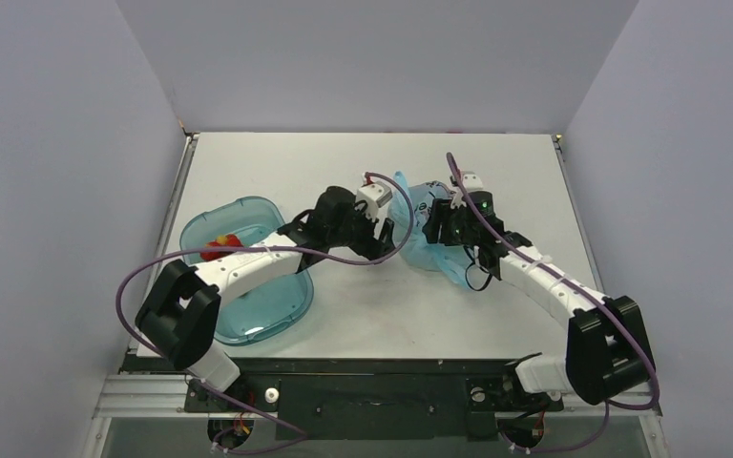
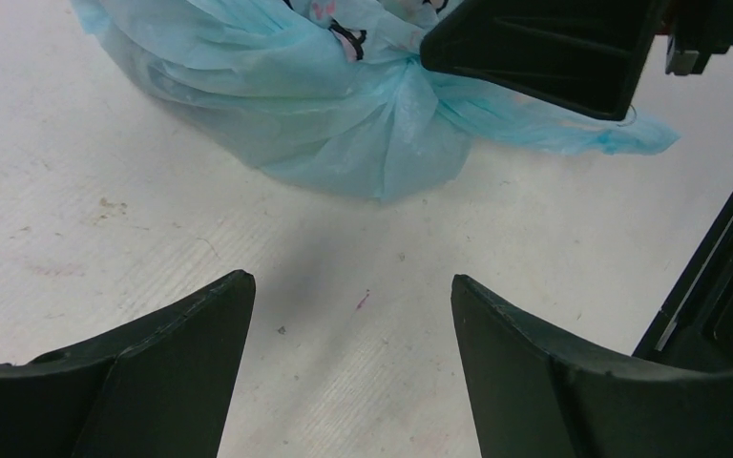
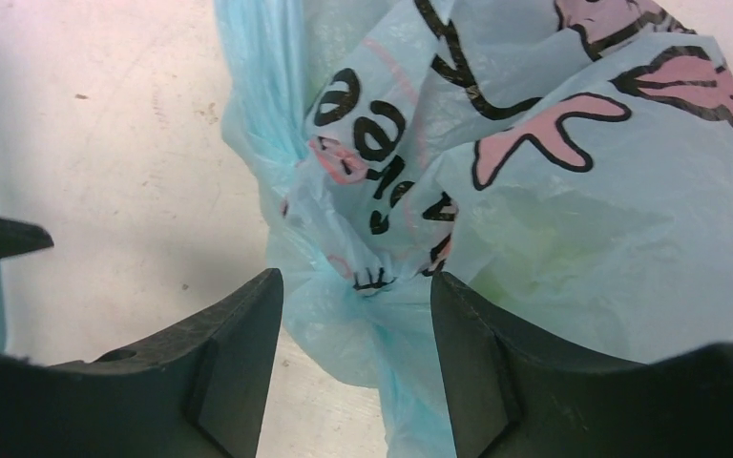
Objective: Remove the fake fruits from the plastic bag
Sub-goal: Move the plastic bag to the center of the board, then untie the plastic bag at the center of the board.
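We see the white bench [image 1: 382, 315] whole only from the top view, which also shows the teal tray [image 1: 267, 310] at its left side, partly under the left arm [image 1: 248, 267]; the plastic bag [image 1: 434, 260] lies crumpled right of the bench's middle, well apart from the tray and between the two hands, its long axis running from far to near and leaning a little rightward as it comes nearer, one handle loop pointing away at the far end; the left wrist view adds that the film is gathered into a narrow neck, from which a thin tail trails sideways flat on the bench; the left hand [image 2: 351, 281] stands wide open over bare bench near the bag, holding nothing; the right hand [image 3: 354, 279] has its jaws part-way apart with that gathered neck between them, and we cannot tell whether the film is pinched or merely straddled; one red fake fruit [image 1: 219, 248] rests in the tray's left part, just beside the left arm, seen from above only; the right wrist view alone brings the print close: pink shapes [image 3: 534, 129] outlined in black and a few rounded black letters [image 3: 363, 124], too creased for us to read a word; a pale green mass [image 3: 554, 229] shows faintly through the film there, which we cannot name.
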{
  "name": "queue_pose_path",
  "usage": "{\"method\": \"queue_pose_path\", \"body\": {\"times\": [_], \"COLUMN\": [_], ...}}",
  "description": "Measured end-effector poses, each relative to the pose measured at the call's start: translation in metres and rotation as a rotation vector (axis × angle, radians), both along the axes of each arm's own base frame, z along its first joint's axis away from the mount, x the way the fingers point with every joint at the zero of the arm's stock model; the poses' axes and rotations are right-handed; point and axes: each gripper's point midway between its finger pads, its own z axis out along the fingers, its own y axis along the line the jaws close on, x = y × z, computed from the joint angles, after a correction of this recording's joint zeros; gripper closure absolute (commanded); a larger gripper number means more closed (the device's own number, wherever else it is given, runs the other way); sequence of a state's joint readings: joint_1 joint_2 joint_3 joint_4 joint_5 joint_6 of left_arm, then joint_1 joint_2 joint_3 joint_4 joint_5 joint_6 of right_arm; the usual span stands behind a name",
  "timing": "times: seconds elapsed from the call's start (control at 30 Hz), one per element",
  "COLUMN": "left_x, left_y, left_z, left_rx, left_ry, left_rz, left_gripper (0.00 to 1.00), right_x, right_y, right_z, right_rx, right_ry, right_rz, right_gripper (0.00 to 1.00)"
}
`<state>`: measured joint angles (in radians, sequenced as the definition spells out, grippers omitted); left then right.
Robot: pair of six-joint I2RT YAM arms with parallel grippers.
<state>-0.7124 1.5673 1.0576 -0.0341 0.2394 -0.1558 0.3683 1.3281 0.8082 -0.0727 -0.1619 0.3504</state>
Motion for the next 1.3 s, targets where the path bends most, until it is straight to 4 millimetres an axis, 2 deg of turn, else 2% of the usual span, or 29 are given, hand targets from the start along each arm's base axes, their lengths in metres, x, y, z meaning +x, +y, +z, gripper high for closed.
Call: {"method": "queue_pose_path", "body": {"times": [0.07, 0.13, 0.17, 0.27, 0.3, 0.37, 0.5, 0.63, 0.8, 0.9, 0.97, 1.0, 1.03, 1.07, 1.1, 1.13, 1.2, 1.3], "left_x": [-0.005, -0.012, -0.017, -0.025, -0.027, -0.029, -0.030, -0.027, -0.020, -0.018, -0.017, -0.017, -0.016, -0.016, -0.015, -0.015, -0.014, -0.012], "left_y": [-0.007, -0.013, -0.016, -0.023, -0.025, -0.030, -0.033, -0.032, -0.032, -0.030, -0.028, -0.027, -0.026, -0.025, -0.024, -0.023, -0.022, -0.020], "left_z": [-0.008, -0.016, -0.021, -0.028, -0.030, -0.033, -0.040, -0.041, -0.043, -0.046, -0.048, -0.049, -0.050, -0.050, -0.051, -0.051, -0.051, -0.050], "left_rx": [0.011, 0.021, 0.028, 0.034, 0.034, 0.030, 0.032, 0.036, 0.050, 0.064, 0.074, 0.082, 0.088, 0.094, 0.098, 0.104, 0.107, 0.103], "left_ry": [0.017, 0.038, 0.051, 0.079, 0.091, 0.111, 0.139, 0.139, 0.139, 0.136, 0.135, 0.135, 0.133, 0.129, 0.127, 0.122, 0.119, 0.117], "left_rz": [-0.019, -0.036, -0.047, -0.063, -0.064, -0.067, -0.056, -0.033, -0.007, 0.009, 0.017, 0.020, 0.022, 0.022, 0.023, 0.022, 0.021, 0.019], "left_gripper": [0.33, 0.41, 0.43, 0.44, 0.44, 0.41, 0.40, 0.43, 0.50, 0.53, 0.65, 0.71, 0.83, 0.86, 0.90, 0.92, 0.98, 1.00], "right_x": [0.001, 0.003, 0.004, 0.008, 0.008, 0.007, 0.002, -0.009, -0.020, -0.024, -0.027, -0.029, -0.031, -0.033, -0.035, -0.037, -0.042, -0.052], "right_y": [-0.004, -0.006, -0.006, -0.003, 0.000, 0.008, 0.030, 0.052, 0.065, 0.070, 0.071, 0.073, 0.074, 0.076, 0.077, 0.077, 0.072, 0.059], "right_z": [-0.007, -0.014, -0.018, -0.034, -0.037, -0.041, -0.032, -0.020, 0.000, 0.004, 0.002, 0.001, 0.000, -0.001, -0.003, -0.005, -0.010, -0.015], "right_rx": [-0.024, -0.040, -0.046, -0.052, -0.046, -0.025, 0.050, 0.128, 0.180, 0.195, 0.197, 0.198, 0.197, 0.197, 0.193, 0.185, 0.162, 0.123], "right_ry": [0.011, 0.024, 0.037, 0.076, 0.089, 0.109, 0.118, 0.118, 0.090, 0.089, 0.095, 0.099, 0.103, 0.107, 0.110, 0.112, 0.114, 0.094], "right_rz": [-0.017, -0.029, -0.032, -0.024, -0.013, 0.019, 0.115, 0.206, 0.281, 0.307, 0.317, 0.323, 0.329, 0.333, 0.334, 0.329, 0.294, 0.224], "right_gripper": [0.50, 0.60, 0.68, 0.82, 0.93, 1.00, 1.00, 1.00, 1.00, 1.00, 1.00, 0.98, 0.94, 0.83, 0.78, 0.69, 0.61, 0.58]}}
